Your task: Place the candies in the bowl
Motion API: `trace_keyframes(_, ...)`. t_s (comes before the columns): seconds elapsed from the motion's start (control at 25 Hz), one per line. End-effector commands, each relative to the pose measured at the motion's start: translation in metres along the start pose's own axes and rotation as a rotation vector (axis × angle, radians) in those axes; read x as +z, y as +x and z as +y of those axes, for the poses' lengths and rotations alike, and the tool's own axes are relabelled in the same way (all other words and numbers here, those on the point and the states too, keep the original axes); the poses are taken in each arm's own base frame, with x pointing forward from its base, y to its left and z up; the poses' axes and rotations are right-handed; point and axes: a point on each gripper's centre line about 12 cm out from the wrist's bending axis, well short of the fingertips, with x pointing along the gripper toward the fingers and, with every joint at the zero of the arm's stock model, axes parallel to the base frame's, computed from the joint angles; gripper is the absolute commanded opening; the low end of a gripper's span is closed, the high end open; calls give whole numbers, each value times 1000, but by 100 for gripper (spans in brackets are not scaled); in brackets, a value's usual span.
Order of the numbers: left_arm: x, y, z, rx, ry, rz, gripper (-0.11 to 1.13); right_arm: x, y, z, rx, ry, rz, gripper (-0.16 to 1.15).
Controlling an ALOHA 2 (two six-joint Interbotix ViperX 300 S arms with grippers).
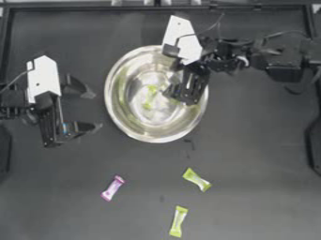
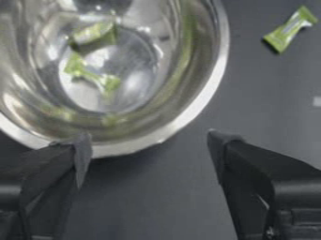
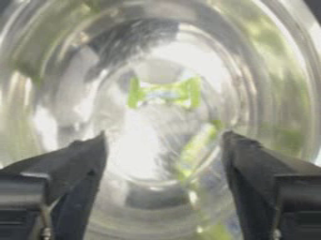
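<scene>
Right hand (image 1: 179, 96) hangs over the bowl (image 1: 122, 117), released, empty. Three candies lie on the desk's near side — green one (image 1: 196, 179) closest to it, lying diagonal. Left hand (image 1: 85, 108) released, parked beside bowl.

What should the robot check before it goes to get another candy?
1. Right gripper open and empty over the bowl: ok.
2. Yellow-green candy lying inside the bowl: ok.
3. A second candy in the bowl: ok.
4. Pink candy and two yellow-green candies remain on the table: not ok.
5. Left gripper open, parked beside the bowl: ok.
</scene>
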Motion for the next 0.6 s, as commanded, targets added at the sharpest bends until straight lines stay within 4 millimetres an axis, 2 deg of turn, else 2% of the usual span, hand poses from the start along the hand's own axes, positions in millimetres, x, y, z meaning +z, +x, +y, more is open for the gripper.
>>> trace_keyframes(0.04,12,-11,-4,-20,-82,-10,102,17,-30,7,6,-14,-83,98)
trace_keyframes(0.4,7,-18,-20,-42,-339,147,101,14,-75,25,42,-15,-128,98)
trace_keyframes(0.6,11,-21,-34,-51,-388,161,101,6,-94,36,53,-30,-113,98)
